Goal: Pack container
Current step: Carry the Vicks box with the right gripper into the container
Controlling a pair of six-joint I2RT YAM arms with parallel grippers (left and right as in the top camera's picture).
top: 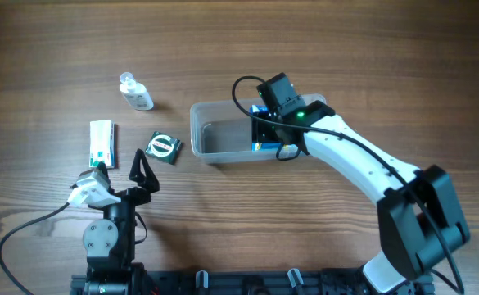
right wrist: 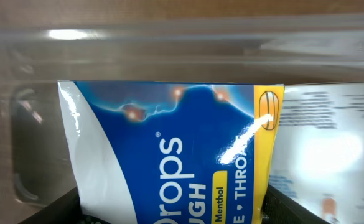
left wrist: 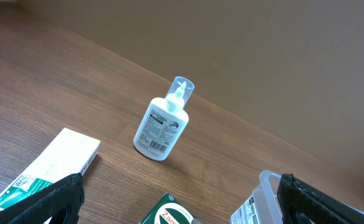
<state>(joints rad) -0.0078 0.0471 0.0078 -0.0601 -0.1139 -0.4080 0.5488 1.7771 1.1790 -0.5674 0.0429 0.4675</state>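
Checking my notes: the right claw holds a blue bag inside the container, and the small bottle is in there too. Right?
No. The overhead view shows the small bottle on the table, outside the container. The right claw holds the blue bag inside it.

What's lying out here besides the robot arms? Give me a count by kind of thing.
bottle: 1
boxes: 2, the white-green box and the green box
bag: 1
container: 1
Total: 5
Not counted: a white patch beside the bag; I cannot tell whether it is a label or another item.
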